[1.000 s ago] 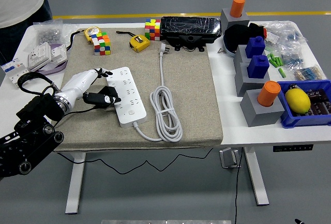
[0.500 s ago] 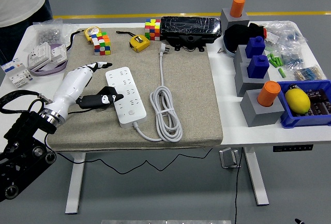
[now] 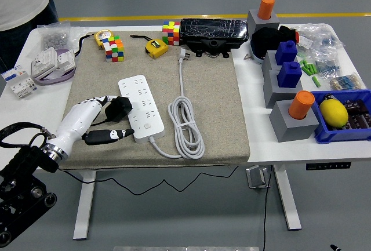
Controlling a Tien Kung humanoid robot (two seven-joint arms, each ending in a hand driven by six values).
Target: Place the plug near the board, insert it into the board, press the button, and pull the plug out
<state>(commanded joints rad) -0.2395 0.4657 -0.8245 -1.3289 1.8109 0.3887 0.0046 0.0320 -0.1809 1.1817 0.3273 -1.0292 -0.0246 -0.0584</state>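
My left arm (image 3: 26, 170) runs off the lower left corner. I can't tell whether the left hand (image 3: 101, 120) touches the black plug (image 3: 119, 107). The person (image 3: 23, 2) is cut by the top left edge. The board's (image 3: 139, 107) button can be seen near its lower end.

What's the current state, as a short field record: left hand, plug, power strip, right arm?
left hand: fingers spread, on the mat left of the strip, holding nothing
black plug: at the strip's left edge; whether it touches the hand or is inserted cannot be told
power strip: flat on the grey mat, its white cable coiled to its right
right arm: out of view
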